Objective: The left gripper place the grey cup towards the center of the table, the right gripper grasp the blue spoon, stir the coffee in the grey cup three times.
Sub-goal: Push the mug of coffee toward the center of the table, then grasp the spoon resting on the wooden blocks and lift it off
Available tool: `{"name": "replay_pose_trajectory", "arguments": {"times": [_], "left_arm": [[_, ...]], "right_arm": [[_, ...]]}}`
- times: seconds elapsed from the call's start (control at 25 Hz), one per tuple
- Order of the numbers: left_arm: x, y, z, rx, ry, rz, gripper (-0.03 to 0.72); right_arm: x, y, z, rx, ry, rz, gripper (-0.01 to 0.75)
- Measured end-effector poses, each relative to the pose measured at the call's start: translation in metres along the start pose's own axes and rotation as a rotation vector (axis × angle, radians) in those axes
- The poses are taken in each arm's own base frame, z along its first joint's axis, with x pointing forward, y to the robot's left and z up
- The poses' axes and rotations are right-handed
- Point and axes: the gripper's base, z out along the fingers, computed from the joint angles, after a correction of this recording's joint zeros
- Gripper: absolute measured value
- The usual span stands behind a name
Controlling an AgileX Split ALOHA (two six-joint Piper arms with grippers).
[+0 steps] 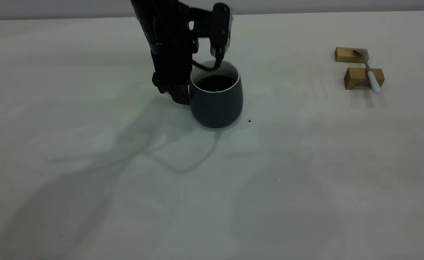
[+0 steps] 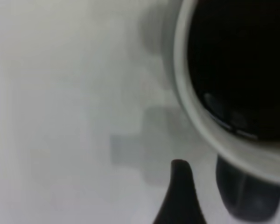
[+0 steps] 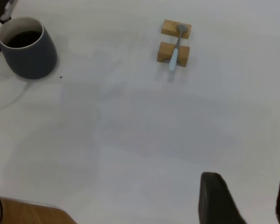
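Observation:
The grey cup (image 1: 217, 103) stands upright on the table (image 1: 269, 180) a little left of the middle, with dark coffee (image 1: 215, 83) in it. My left gripper (image 1: 177, 95) hangs down against the cup's left side, at the handle (image 2: 245, 198). In the left wrist view one finger (image 2: 179, 196) stands a small gap away from the handle; the other finger is out of view. The blue spoon (image 1: 370, 72) lies across two wooden blocks at the far right. My right gripper (image 3: 249, 200) is open and empty, well away from the spoon (image 3: 174, 53) and the cup (image 3: 30, 56).
Two small wooden blocks (image 1: 351, 55) (image 1: 360, 77) carry the spoon. A tiny dark speck (image 1: 249, 121) lies right of the cup. A brown wooden edge (image 3: 23, 212) shows at a corner of the right wrist view.

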Motion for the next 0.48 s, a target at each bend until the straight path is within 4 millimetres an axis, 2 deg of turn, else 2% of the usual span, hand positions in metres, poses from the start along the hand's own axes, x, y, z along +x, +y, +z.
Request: {"name": "replay_pose_trajectory", "arguments": {"times": [0.08, 0.24, 0.48], "left_arm": [[-0.001, 0.002, -0.017, 0.005, 0.003, -0.031, 0.659], [-0.003, 0.008, -0.066, -0.007, -0.003, -0.127, 0.581], [-0.002, 0.007, -0.148, -0.043, -0.029, -0.424, 0.45]], "right_arm": [[0.0, 0.0, 0.0, 0.0, 0.0, 0.0, 0.357], [0.0, 0.0, 0.0, 0.0, 0.0, 0.0, 0.357], [0.0, 0.0, 0.0, 0.0, 0.0, 0.0, 0.357]]}}
